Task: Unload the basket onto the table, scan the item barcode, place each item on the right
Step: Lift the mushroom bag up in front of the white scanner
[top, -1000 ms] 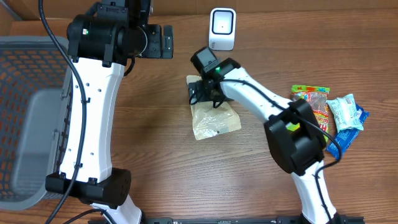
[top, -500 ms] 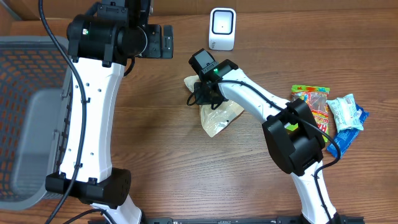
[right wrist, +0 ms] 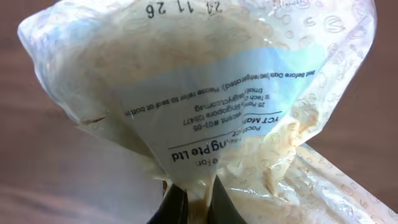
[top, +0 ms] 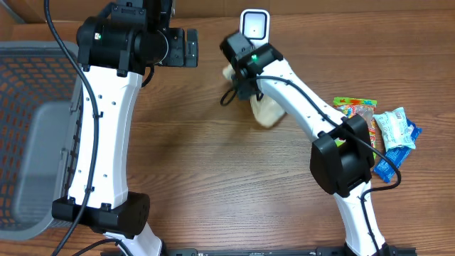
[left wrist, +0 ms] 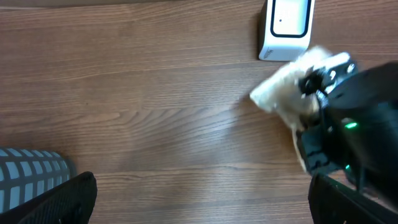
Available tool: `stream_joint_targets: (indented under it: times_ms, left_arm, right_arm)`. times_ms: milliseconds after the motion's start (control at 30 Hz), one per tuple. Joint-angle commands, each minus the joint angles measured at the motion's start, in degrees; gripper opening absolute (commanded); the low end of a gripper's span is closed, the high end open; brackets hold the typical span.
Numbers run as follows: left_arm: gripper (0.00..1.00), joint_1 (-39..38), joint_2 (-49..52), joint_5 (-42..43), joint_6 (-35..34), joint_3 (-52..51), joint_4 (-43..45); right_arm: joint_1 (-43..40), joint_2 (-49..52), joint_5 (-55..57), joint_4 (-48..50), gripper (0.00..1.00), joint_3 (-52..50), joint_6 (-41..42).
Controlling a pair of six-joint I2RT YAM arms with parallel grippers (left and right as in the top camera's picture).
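The item is a clear plastic bag of beige powder (top: pixel 265 111) with a pale blue printed label (right wrist: pixel 214 121). It hangs lifted off the table, just below the white barcode scanner (top: pixel 254 32). My right gripper (top: pixel 239 81) is shut on the bag's middle, and its dark fingertips (right wrist: pixel 176 206) pinch the plastic at the bottom of the right wrist view. I see printed text and a date there, but no barcode. The bag (left wrist: pixel 281 92) and scanner (left wrist: pixel 286 27) also show in the left wrist view. My left gripper (left wrist: pixel 199 200) is open over bare wood, holding nothing.
A grey mesh basket (top: pixel 28 85) stands at the left edge of the table. Several snack packets lie at the right: a red and green one (top: pixel 361 114) and blue and white ones (top: pixel 395 131). The left arm (top: pixel 106 121) stands tall at the left.
My right gripper shut on the bag, lifted it off the table and carried it up towards the scanner. The left arm has not moved.
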Motion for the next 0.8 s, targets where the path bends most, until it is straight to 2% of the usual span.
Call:
stream_joint_targets:
  times_ms: [0, 200, 500, 700, 767]
  left_arm:
    - [1.00, 0.2, 0.5, -0.3, 1.1, -0.2, 0.2]
    - [1.00, 0.2, 0.5, -0.3, 1.1, -0.2, 0.2]
    - [1.00, 0.2, 0.5, -0.3, 1.1, -0.2, 0.2]
    - [1.00, 0.2, 0.5, -0.3, 1.1, -0.2, 0.2]
    - [1.00, 0.2, 0.5, -0.3, 1.1, -0.2, 0.2]
  right_arm:
    - [-2.0, -1.6, 2.6, 3.0, 0.04, 3.6, -7.5]
    - [-6.0, -1.6, -3.6, 11.0, 0.03, 6.5, -11.8]
    - [-7.9, 0.5, -10.8, 23.1, 0.03, 6.5, -13.2]
    - [-7.7, 3.8, -9.0, 23.0, 0.04, 6.4, -13.8]
    - [-7.7, 5.3, -8.8, 21.7, 0.04, 6.4, -16.3]
